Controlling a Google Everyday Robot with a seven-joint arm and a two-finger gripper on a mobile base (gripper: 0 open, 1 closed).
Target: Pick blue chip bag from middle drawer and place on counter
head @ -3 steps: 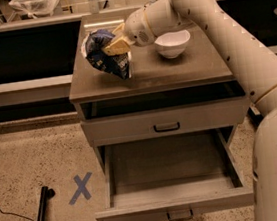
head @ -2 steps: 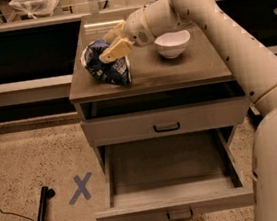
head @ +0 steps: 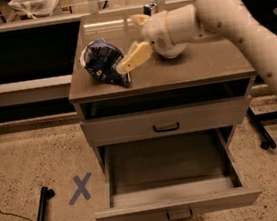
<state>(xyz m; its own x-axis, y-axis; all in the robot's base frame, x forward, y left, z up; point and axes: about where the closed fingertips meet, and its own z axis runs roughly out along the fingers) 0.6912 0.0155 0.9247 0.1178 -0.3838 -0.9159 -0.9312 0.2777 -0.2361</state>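
Observation:
The blue chip bag point(head: 101, 62) lies crumpled on the left part of the counter point(head: 198, 65). My gripper point(head: 137, 38) hovers over the counter just right of the bag. It is open, with one finger point(head: 134, 57) low against the bag's right edge and the other raised behind it. It holds nothing. The middle drawer point(head: 176, 207) is pulled out below, and its inside shows nothing in it. The drawer above it point(head: 165, 122) is shut.
A white bowl point(head: 172, 53) sits on the counter, mostly hidden behind my wrist. A slim blue can point(head: 150, 8) stands at the counter's back edge. A blue tape X point(head: 81, 187) and a black stand point(head: 41, 220) are on the floor to the left.
My fingers have spread and let go of the bag. The bag has settled on the counter's left side, and my gripper has drawn slightly right of it.

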